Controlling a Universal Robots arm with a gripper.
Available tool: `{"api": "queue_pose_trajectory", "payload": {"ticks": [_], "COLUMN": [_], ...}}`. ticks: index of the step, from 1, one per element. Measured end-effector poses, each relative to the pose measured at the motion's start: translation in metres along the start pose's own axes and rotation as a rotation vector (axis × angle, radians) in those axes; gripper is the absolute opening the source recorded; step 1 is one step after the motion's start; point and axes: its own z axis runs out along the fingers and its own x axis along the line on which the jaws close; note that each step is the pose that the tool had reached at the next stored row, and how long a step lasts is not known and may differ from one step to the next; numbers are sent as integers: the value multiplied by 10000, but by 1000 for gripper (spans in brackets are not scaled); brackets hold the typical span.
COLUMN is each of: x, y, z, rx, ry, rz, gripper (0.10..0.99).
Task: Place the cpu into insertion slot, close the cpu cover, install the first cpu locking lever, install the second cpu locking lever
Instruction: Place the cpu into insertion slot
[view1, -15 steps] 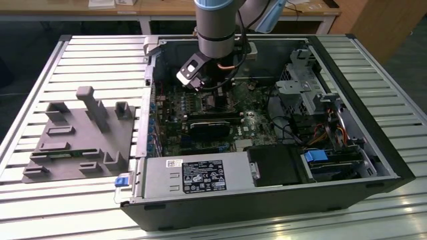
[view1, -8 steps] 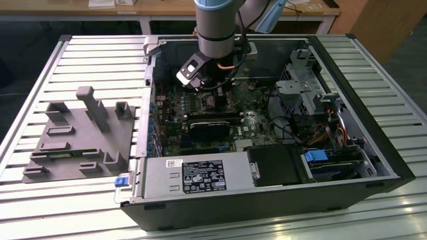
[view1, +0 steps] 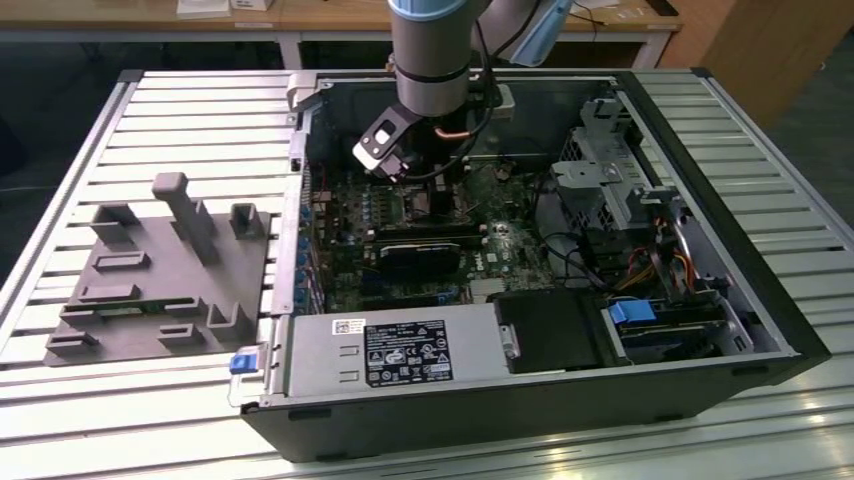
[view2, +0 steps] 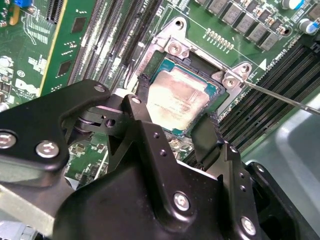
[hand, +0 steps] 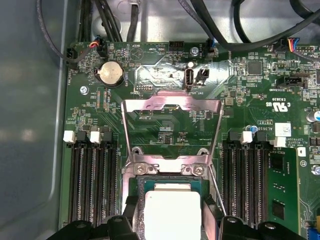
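reading the exterior view from its left: a grey jig (view1: 160, 270) sits on the slatted table (view1: 80, 400), apart from the open case (view1: 747, 300). the arm (view1: 434, 60) reaches down into the case over the board's upper middle. the drive bay (view1: 614, 180) stands to its right, not involved.

finding, second wrist view: the gripper (view2: 176, 107) straddles the cpu (view2: 175, 95), with one finger (view2: 141, 92) beside one edge and the other beside the opposite edge. it is judged open around the cpu. the cpu lies flat, directly between the fingertips and inside the rim of the slot (view2: 172, 47). the cpu is square, so it has no long axis, and the grip line runs edge to edge.

first wrist view: the cover (hand: 150, 104) is swung open beyond the slot, on the side away from the gripper. its angle to the board cannot be judged. a thin lever (view2: 280, 97) runs out from the slot's corner and looks unlatched. which of the two levers it is cannot be told.

hidden: the picture's bottom cuts off the cpu's near edge in the first wrist view. whether the cpu is fully seated or resting just above the contacts cannot be told.
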Motion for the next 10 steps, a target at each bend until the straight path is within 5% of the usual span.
{"api": "queue_pose_trajectory", "payload": {"ticks": [5,10], "x": [0,0], "y": [0,1], "z": [-3,-14], "rx": [0,3], "ry": [194,189], "rz": [17,17], "gripper": [612,612]}}
